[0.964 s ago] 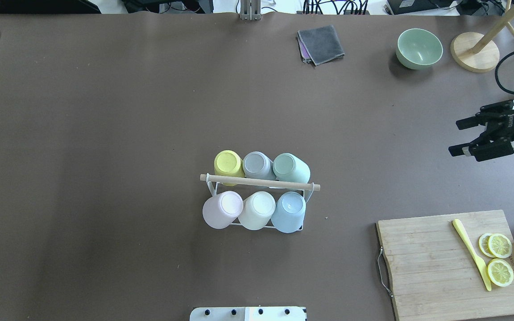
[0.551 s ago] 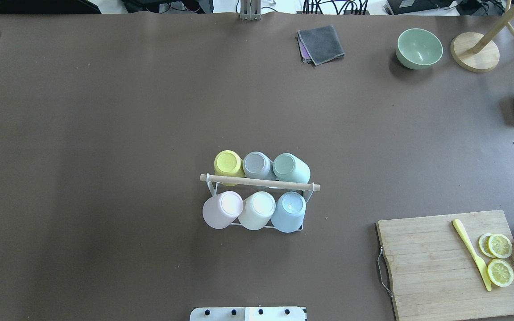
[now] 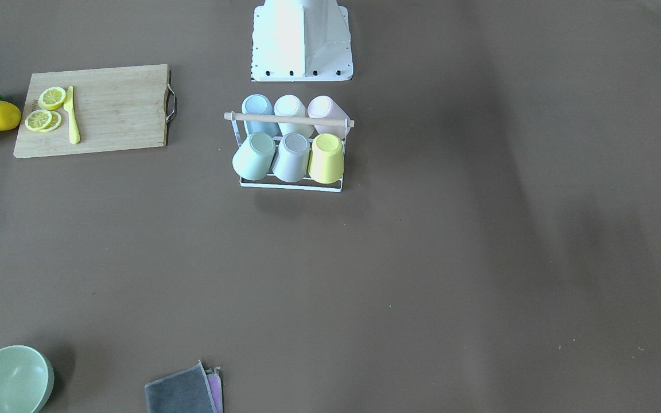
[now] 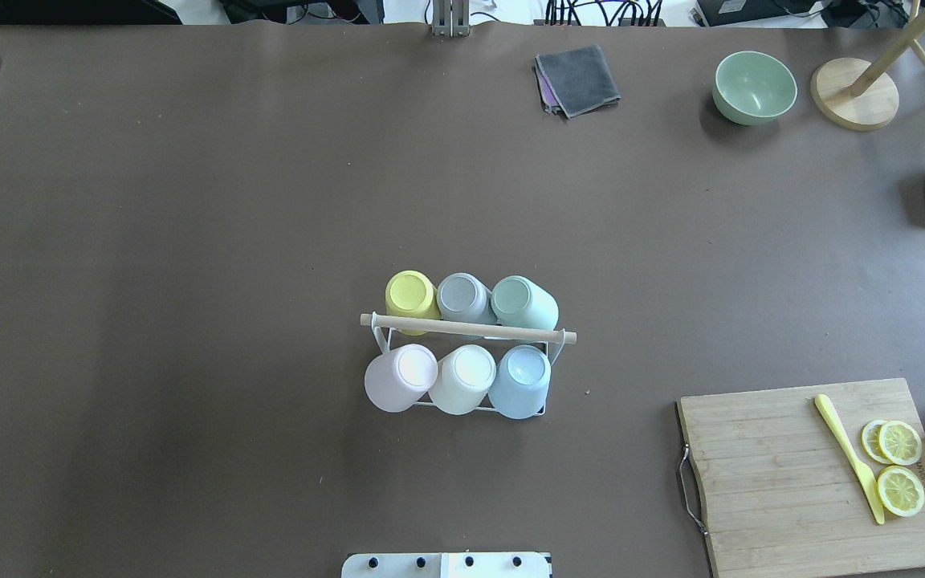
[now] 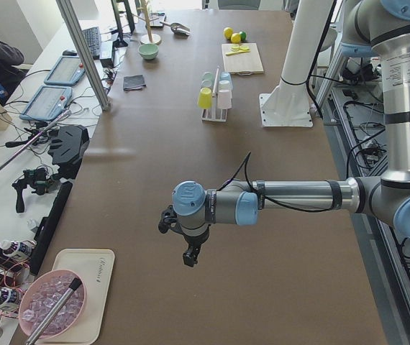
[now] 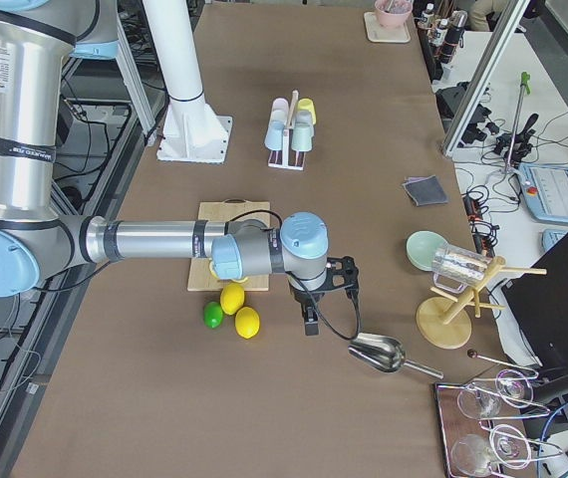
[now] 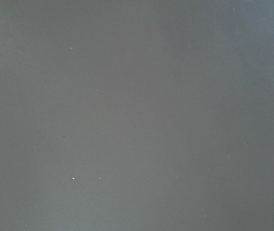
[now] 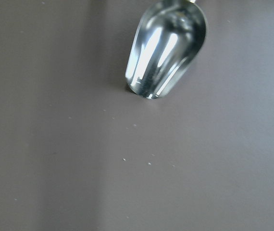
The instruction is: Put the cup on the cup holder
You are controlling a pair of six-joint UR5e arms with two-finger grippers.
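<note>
Fingers of the left gripper [image 5: 180,244], seen only in the left side view, are too small to tell whether they are apart or together. The gripper hangs above bare table, well apart from the cup holder [image 5: 216,115]. Right side view: the right gripper [image 6: 330,304], equally unreadable, hangs near a metal scoop [image 6: 377,354]. Overhead: six cups [image 4: 463,377] sit upside down on the cup holder, mid-table. Right wrist view: the metal scoop lies on the table.

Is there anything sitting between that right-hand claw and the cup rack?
Nothing visible: bare table lies between the right gripper and the cup holder. The cutting board sits just beside that path.
</note>
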